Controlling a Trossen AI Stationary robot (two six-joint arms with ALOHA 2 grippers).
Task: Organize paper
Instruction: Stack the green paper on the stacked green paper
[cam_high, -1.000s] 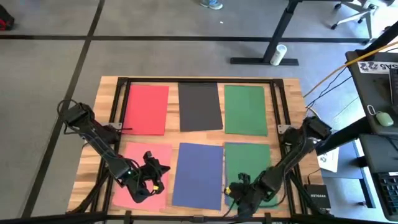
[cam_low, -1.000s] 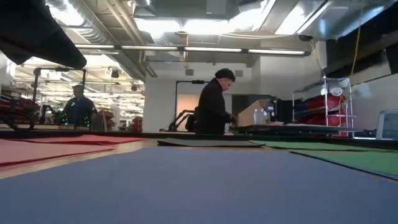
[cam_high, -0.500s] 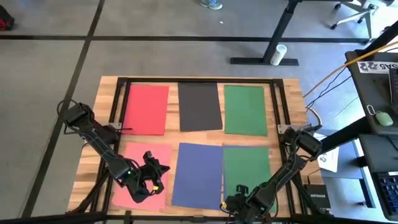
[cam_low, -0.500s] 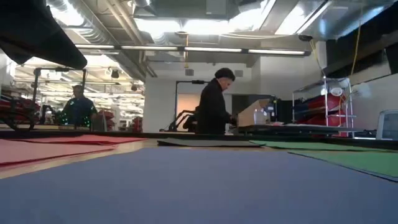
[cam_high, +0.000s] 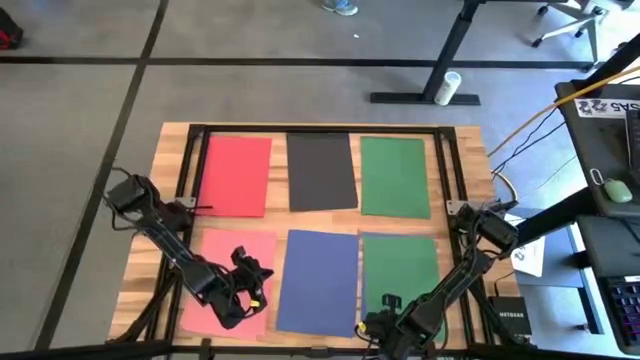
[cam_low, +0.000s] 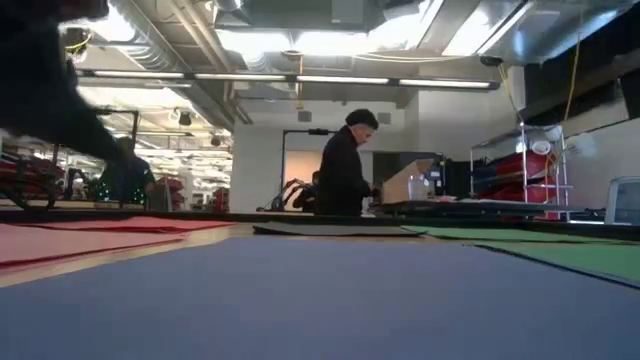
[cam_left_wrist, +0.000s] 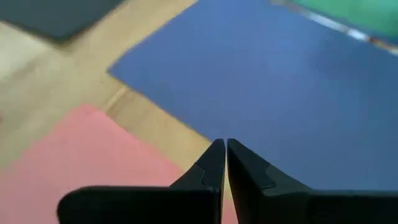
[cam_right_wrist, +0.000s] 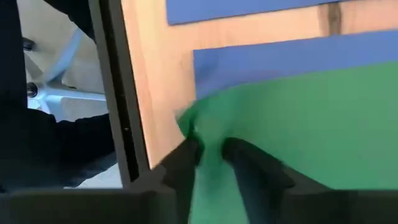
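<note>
Right gripper (cam_right_wrist: 210, 152) pinches the near green sheet (cam_high: 400, 270) at its crumpled 6 o'clock edge; left gripper (cam_left_wrist: 222, 155) closed, empty.

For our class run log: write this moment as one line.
stage: sorting paper | left gripper: shut, empty, over pink sheet | right gripper: pinching near green sheet at its corner, lying over a blue sheet

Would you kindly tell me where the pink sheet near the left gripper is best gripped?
Probably at its edge beside the blue sheet, coming in low from above. The pink sheet lies flat on the table, and the left gripper, fingers shut, hangs over that edge.
</note>
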